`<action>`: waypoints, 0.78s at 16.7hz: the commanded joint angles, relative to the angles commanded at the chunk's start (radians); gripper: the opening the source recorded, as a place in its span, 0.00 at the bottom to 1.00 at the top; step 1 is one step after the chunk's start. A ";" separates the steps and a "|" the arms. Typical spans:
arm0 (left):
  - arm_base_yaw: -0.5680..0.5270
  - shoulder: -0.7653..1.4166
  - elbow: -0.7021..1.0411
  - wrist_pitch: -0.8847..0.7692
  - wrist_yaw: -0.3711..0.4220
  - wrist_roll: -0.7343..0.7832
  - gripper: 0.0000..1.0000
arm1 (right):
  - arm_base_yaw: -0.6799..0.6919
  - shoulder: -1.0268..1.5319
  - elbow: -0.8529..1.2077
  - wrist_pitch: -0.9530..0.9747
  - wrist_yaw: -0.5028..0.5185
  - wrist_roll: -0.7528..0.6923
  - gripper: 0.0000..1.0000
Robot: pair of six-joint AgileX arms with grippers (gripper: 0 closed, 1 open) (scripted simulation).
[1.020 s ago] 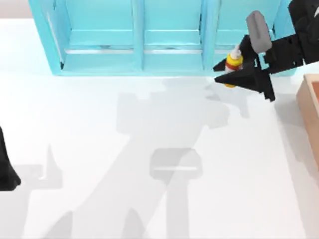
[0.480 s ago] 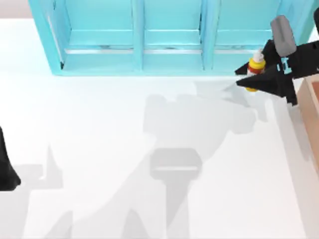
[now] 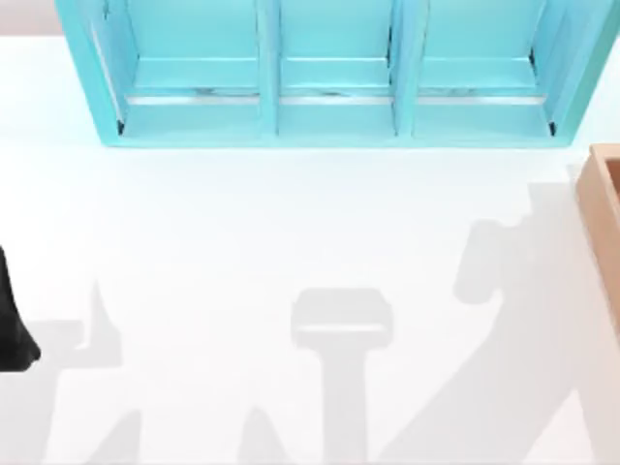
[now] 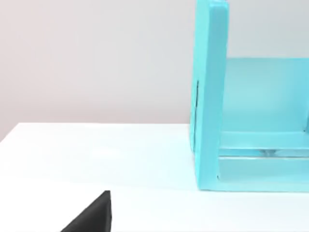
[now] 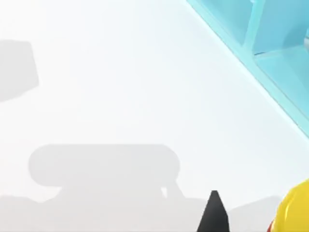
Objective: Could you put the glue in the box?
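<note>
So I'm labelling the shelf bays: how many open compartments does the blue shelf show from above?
3, side by side along the shelf at the table's far edge: left, middle, right. Any further bays beyond the picture's top would be hidden.

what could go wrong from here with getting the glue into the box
The glue shows at the frame edge in the right wrist view, beside one dark fingertip; how firmly the jaws hold it cannot be judged, so it might slip during the carry.

In the top view the box sits at the table's right edge, so a release that misses its wall could drop the bottle onto the table or off it.

The left arm sits parked at the table's left.
</note>
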 joint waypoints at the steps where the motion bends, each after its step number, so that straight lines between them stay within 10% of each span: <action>1: 0.000 0.000 0.000 0.000 0.000 0.000 1.00 | -0.034 -0.015 -0.027 -0.019 -0.001 -0.028 0.00; 13: 0.000 0.000 0.000 0.000 0.000 0.000 1.00 | -0.565 -0.233 -0.320 -0.229 -0.014 -0.362 0.00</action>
